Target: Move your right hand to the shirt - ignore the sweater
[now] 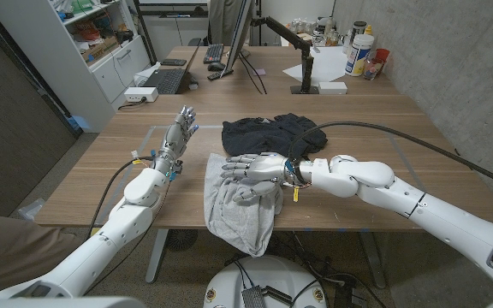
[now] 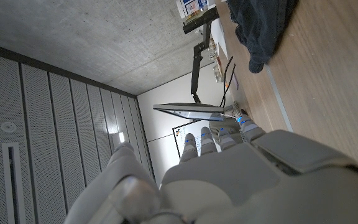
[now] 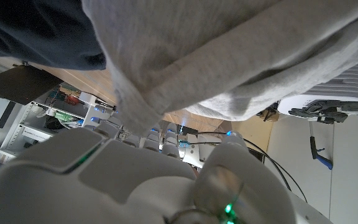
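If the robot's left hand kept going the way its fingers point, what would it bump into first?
Probably nothing soon: the left hand points up the bare wooden table toward the monitor at its far end, though depth is hard to judge.

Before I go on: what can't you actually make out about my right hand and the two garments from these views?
- Contact: the right hand lies over the grey shirt; head view can't show whether the fingers press or grip it.
- Shirt's lower end hangs past the table edge, partly hidden.
- Right wrist view: cloth too close, blurred.
- Dark sweater: cut off in the left wrist view.
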Controlling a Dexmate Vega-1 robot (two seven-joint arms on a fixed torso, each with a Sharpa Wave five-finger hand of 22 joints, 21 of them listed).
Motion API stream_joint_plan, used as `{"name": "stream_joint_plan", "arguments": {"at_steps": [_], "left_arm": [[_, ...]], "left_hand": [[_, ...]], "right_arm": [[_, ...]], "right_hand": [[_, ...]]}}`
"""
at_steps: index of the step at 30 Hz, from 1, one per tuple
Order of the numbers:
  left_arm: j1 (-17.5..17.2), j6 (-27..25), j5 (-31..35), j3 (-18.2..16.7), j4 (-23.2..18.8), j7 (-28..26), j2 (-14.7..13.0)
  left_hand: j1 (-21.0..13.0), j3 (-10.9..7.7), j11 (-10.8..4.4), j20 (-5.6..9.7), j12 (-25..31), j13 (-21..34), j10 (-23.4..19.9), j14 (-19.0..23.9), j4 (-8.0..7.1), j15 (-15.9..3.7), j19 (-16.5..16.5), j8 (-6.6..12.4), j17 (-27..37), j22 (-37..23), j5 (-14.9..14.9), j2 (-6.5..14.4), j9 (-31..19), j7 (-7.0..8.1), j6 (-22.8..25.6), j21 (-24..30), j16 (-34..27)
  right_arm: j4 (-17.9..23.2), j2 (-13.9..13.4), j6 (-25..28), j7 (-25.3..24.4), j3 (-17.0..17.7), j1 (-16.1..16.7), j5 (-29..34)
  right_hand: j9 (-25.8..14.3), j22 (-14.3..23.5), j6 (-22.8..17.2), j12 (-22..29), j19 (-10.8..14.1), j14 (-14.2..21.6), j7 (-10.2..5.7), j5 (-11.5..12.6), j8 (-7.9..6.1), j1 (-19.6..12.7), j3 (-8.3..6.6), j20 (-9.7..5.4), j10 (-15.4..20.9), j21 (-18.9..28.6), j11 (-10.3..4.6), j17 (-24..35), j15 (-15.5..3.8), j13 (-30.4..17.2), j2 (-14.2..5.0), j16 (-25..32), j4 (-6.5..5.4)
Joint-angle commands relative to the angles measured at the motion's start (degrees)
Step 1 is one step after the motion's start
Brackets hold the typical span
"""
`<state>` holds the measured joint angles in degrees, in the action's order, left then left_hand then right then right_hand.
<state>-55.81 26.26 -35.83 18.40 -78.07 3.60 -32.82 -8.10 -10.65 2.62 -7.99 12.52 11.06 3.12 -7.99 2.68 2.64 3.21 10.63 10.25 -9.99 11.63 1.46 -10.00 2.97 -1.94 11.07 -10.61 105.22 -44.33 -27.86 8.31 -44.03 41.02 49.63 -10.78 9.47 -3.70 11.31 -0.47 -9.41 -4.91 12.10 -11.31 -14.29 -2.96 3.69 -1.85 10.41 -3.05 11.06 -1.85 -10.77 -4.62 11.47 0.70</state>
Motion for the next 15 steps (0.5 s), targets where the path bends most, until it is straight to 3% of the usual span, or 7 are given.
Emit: {"name": "stream_joint_plan", "arguments": {"at_steps": [1,15], "left_arm": [[-0.14,0.39,-0.33,-0.29,0.40,0.31,-0.03],[0.31,0.85,-0.24,-0.21,1.23,0.38,0.41]], "left_hand": [[-0.04,-0.01,0.02,-0.35,-0.10,0.21,0.19,-0.34,0.46,-0.20,0.30,0.06,0.14,-0.08,0.02,0.42,-0.18,0.01,0.34,-0.04,-0.11],[-0.03,0.03,0.03,-0.35,-0.10,0.21,0.19,-0.37,0.48,-0.15,0.29,0.03,0.14,-0.08,0.02,0.44,-0.18,0.05,0.27,-0.04,-0.09]], "right_arm": [[-0.06,0.10,0.04,0.71,-0.01,0.16,-0.82],[-0.52,0.03,0.11,0.95,0.05,0.42,-1.57]], "right_hand": [[-0.19,0.21,-0.40,0.17,0.35,-1.18,-0.06,-0.22,-0.12,0.10,-0.36,0.12,0.38,0.34,-0.39,0.16,-2.49,-0.26,-0.37,0.17,0.07],[-0.19,0.21,-0.43,0.14,0.41,-1.26,-0.12,-0.30,-0.10,0.36,-0.46,0.07,0.39,0.35,-0.35,0.23,-2.58,-0.26,-0.76,0.18,-0.11]]}}
